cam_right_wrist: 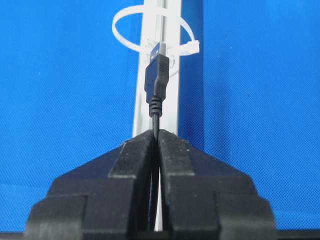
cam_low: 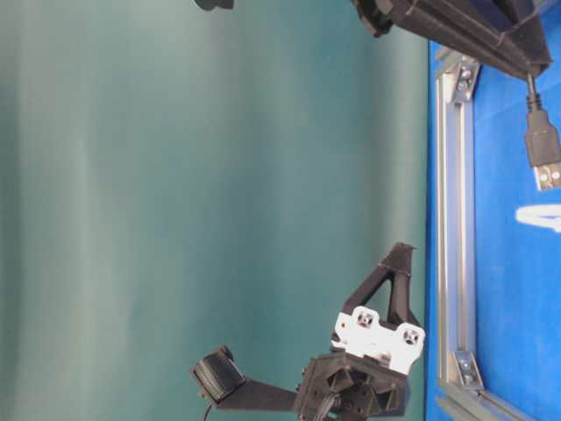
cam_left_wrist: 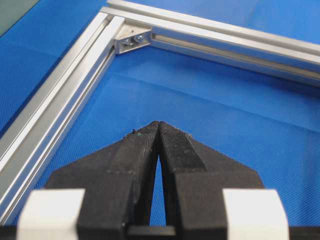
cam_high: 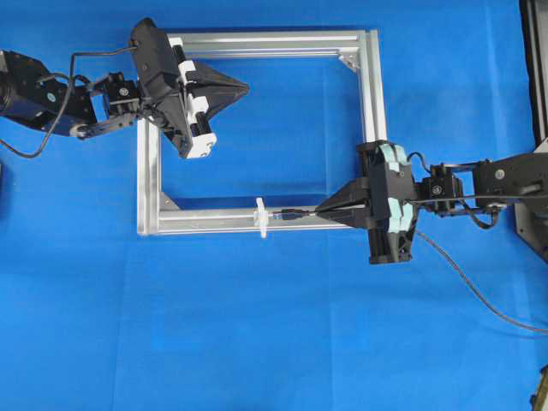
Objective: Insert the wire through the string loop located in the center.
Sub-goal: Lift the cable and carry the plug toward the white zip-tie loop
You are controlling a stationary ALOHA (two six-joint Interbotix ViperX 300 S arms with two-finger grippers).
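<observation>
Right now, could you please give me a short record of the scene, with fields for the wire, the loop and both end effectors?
wire: plug points at the loop, not yet through
loop: white, upright on the silver frame's near rail
right end effector: shut on the wire behind the plug
left end effector: shut, holding nothing, above the frame's inside
surface: blue cloth

Blue desk [cam_high: 257,342] is lying bare inside the silver frame [cam_high: 370,94] and all around it. The white loop [cam_right_wrist: 152,31] is standing up on the near rail, with the plug [cam_right_wrist: 156,75] sitting just short of it, blocking that approach. The left fingers [cam_left_wrist: 159,131] are hanging over the frame's open middle.
</observation>
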